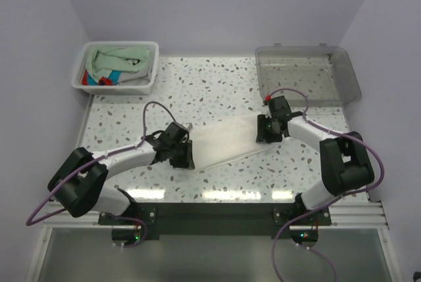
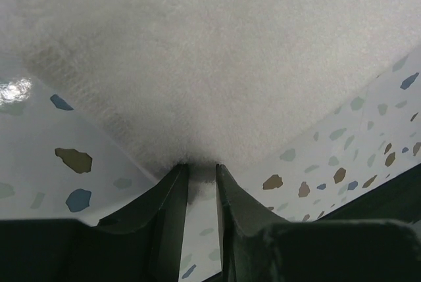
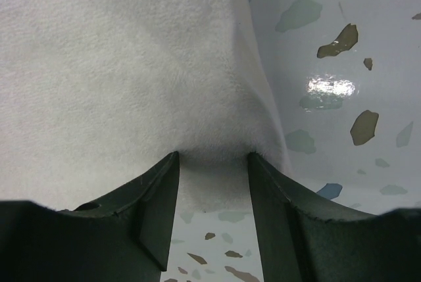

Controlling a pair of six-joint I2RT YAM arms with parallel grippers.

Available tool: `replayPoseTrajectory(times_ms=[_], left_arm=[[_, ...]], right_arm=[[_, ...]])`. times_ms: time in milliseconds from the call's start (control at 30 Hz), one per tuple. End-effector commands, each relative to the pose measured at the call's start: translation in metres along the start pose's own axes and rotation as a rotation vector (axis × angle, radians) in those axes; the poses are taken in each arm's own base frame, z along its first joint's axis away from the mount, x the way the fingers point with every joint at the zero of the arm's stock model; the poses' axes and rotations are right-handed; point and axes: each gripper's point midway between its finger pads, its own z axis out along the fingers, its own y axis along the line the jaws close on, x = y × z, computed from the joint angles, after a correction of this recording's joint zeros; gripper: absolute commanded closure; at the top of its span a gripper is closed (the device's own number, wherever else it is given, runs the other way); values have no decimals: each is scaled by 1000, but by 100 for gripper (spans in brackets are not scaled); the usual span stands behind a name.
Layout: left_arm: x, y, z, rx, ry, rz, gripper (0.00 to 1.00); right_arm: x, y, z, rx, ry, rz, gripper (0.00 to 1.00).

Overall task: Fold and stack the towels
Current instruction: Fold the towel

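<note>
The white towel (image 1: 223, 141) lay stretched across the middle of the speckled table (image 1: 217, 78), slanting between the two arms. The left gripper (image 1: 186, 160) was at its near-left corner with the jaws drawn narrow over the cloth, while the right gripper (image 1: 266, 131) was over the right edge with the jaws set wider, the cloth lying beneath the gap. The other towels, a mint green one (image 1: 122, 58) on top, sat bunched in the white basket (image 1: 122, 44) at the far left, and the clear tray (image 1: 348, 71) stood at the far right.
</note>
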Motion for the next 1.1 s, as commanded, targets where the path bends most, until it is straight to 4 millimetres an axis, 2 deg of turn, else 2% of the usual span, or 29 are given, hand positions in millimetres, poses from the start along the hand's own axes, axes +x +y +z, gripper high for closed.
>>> replayPoseTrajectory(times_ms=[0,167,233,367,400,433,467,500,567,600,700,733,767,800,867,933,1000,1067], left_arm=[[24,46,12,-179,51,-65,71],[9,85,-5,-255,10,-176,75],[-11,98,-17,-270,-50,-200,75],[-30,114,-34,-339,-101,-202,75],[-34,114,-35,-338,-110,-196,74],[-34,112,-35,-326,-107,-191,73],[-37,109,-35,-314,-111,-186,68],[-44,103,-39,-294,-129,-175,64],[-53,94,-44,-255,-151,-164,55],[-68,86,-54,-235,-198,-157,53],[-92,66,-72,-168,-264,-146,52],[-107,53,-80,-125,-297,-135,52],[-117,46,-84,-99,-323,-128,53],[-128,39,-87,-81,-345,-126,54],[-141,32,-85,-47,-371,-119,57],[-144,31,-73,-45,-348,-119,59],[-145,33,-54,-35,-321,-128,60],[-146,32,-40,-15,-304,-131,61]], right_arm=[[11,-7,0,40,42,68,50],[33,9,0,-63,71,156,49],[36,14,1,-97,63,176,48],[28,36,-14,-165,12,140,46],[18,46,-22,-186,-16,113,46],[12,50,-28,-198,-38,105,46],[3,54,-36,-214,-70,98,46],[-15,61,-50,-238,-133,91,46],[-35,66,-63,-258,-201,74,46],[-51,73,-70,-277,-246,61,47],[-79,80,-74,-283,-301,38,52],[-82,79,-66,-264,-297,39,55],[-89,73,-62,-232,-315,40,62],[-100,75,-62,-231,-345,39,65],[-106,70,-46,-189,-340,43,67],[-116,70,-37,-179,-353,43,68],[-119,61,-19,-130,-340,59,69],[-114,53,-1,-95,-310,78,69]])
